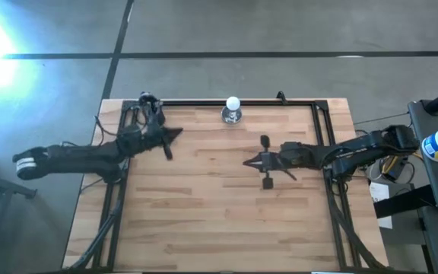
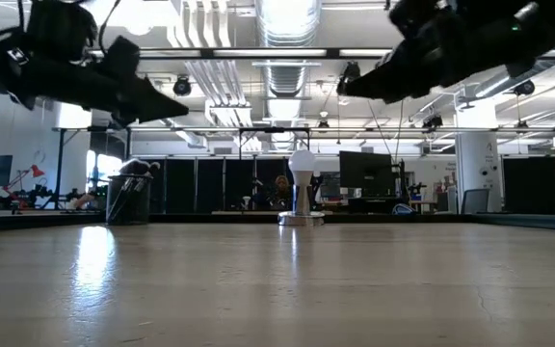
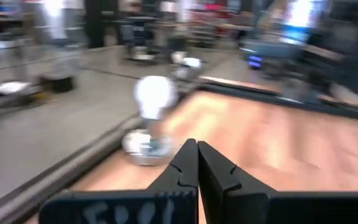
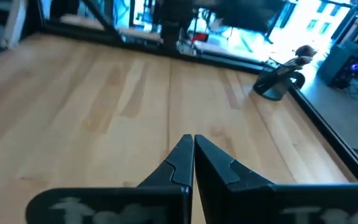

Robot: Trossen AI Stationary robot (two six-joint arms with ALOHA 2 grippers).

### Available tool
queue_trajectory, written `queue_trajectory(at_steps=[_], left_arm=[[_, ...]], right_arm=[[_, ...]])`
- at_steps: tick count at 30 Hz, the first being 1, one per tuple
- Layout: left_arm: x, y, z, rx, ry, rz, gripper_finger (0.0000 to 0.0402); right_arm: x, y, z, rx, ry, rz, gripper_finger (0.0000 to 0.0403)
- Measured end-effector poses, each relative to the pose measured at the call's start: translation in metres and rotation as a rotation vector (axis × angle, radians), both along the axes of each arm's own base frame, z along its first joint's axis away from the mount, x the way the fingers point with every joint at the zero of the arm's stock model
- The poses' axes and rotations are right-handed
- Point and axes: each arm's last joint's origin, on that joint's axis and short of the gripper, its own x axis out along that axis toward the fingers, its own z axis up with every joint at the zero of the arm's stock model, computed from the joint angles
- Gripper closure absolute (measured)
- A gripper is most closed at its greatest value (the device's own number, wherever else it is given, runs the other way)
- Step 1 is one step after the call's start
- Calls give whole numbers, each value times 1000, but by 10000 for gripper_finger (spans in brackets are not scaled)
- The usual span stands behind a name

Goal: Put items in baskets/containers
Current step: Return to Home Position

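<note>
Table: bare wooden table (image 1: 204, 221), with no loose brush visible on it in the high view.
Left arm: reaches in from the left side; left gripper (image 3: 192, 147) held above the boards near the far left corner, fingers pressed together, holding nothing.
Right arm: reaches in from the right side; right gripper (image 4: 190, 140) above mid-table, fingers pressed together, also empty.
Black cup (image 2: 123, 200): stands upright in the far left corner, near the left gripper and well apart from the right one.
White ball (image 2: 302, 162): on its silvery base at the middle of the far edge, untouched.
Brushes (image 2: 141, 170): bunched in the cup, heads poking above its rim.
Step in hand: by the look of it, loading is done and the arms are heading for rest.
Next move: calls for both arms to retract clear of the cup and the ball, fingers closed.
</note>
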Motion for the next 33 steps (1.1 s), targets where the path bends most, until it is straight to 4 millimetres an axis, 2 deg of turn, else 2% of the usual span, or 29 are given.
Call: queue_trajectory(at_steps=[7,13,17,22,26,33], left_arm=[[3,-42,4,49,29,-247,401],[-2,-51,8,54,-7,-295,401],[-9,-52,3,40,-28,-301,401],[-19,-54,-5,14,-64,-336,401],[-28,-55,-9,3,-84,-347,401],[-44,-59,-19,-27,-133,-428,401]], right_arm=[[-59,-1,4,106,-123,17,394],[-103,-5,-5,154,-223,-5,394],[-126,-6,-12,155,-296,-7,394],[-147,-8,-21,163,-350,-17,395],[-158,-9,-33,191,-317,-79,395],[-158,-11,-33,158,-330,-117,395]])
